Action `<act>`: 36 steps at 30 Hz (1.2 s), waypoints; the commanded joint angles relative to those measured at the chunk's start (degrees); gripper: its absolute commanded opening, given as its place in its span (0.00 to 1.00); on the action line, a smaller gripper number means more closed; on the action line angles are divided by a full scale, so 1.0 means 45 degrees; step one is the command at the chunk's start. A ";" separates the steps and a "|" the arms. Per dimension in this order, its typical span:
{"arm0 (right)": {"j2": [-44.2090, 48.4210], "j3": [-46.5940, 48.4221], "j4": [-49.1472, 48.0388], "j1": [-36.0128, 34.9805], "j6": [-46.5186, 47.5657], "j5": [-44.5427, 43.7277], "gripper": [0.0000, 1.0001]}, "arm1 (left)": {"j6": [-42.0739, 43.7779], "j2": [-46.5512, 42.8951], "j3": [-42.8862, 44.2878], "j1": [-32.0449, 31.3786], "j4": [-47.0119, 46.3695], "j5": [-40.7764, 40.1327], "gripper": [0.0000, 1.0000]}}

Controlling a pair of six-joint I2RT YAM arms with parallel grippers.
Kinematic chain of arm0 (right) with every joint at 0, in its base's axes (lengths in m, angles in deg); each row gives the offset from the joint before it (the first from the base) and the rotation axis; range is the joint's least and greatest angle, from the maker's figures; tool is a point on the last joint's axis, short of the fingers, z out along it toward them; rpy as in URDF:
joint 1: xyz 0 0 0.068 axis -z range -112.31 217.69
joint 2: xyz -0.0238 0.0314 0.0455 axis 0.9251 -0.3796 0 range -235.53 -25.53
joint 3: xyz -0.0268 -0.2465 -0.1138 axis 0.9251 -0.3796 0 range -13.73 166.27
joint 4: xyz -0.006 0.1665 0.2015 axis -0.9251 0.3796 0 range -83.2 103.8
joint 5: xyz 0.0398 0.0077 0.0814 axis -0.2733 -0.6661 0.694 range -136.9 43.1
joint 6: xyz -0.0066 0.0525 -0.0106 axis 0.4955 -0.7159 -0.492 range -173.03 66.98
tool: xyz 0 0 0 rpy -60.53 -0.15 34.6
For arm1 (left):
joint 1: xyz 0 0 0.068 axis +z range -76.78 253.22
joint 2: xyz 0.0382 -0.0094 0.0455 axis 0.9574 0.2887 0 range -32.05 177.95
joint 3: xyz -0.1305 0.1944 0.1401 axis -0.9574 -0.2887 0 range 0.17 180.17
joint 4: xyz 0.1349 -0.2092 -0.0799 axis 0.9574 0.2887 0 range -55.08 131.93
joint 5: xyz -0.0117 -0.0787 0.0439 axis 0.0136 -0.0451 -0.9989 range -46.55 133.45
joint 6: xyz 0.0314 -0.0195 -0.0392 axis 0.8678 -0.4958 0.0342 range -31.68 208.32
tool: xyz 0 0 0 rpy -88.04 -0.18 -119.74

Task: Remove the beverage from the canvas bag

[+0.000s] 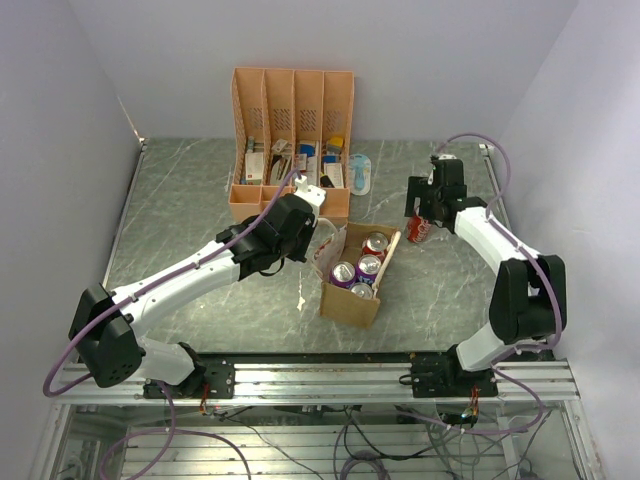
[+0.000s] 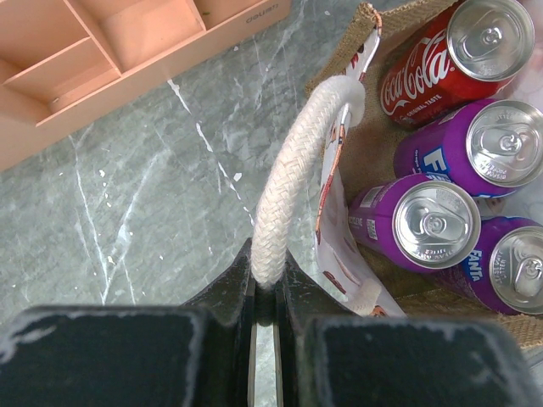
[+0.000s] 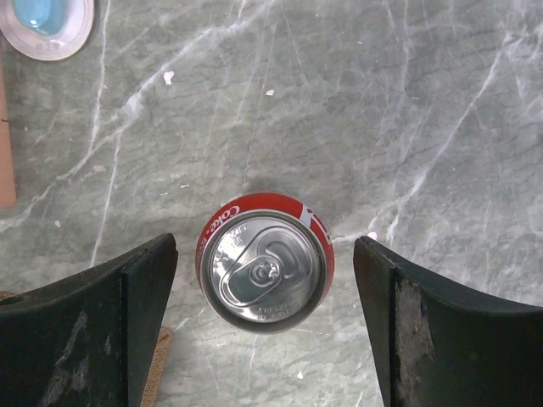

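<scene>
The tan canvas bag [image 1: 352, 300] stands in the middle of the table with several cans inside: one red Coke can [image 2: 441, 59] and purple Fanta cans [image 2: 433, 220]. My left gripper [image 2: 267, 292] is shut on the bag's whitish rope handle [image 2: 297, 161], at the bag's left side [image 1: 305, 225]. My right gripper [image 3: 265, 322] is open and straddles a red Coke can [image 3: 265, 270] standing upright on the table to the right of the bag [image 1: 418, 230]. The jaws do not touch the can.
A salmon-pink slotted desk organizer [image 1: 292, 140] with small items stands behind the bag. A white and blue oval item [image 1: 361, 172] lies to its right, also in the right wrist view [image 3: 42, 25]. White walls stand on three sides.
</scene>
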 commanded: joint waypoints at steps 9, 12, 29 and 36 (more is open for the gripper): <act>0.3282 -0.0402 0.0211 -0.0226 -0.0634 0.0868 0.86 | 0.0403 0.0035 0.0559 0.0198 0.0036 -0.0009 0.07; 0.3809 0.0049 0.0638 -0.0277 -0.0785 0.1742 0.84 | 0.0415 0.0045 0.0566 0.0194 0.0033 0.0016 0.07; 0.3476 0.2785 0.5673 -0.7860 -0.2207 -0.1904 0.73 | 0.0401 -0.0148 0.0499 0.0182 0.0056 -0.0162 0.07; 0.4197 0.0667 0.5251 -0.8077 -0.2939 -0.0863 0.72 | 0.0428 -0.0227 0.0487 0.0180 0.0008 -0.0004 0.07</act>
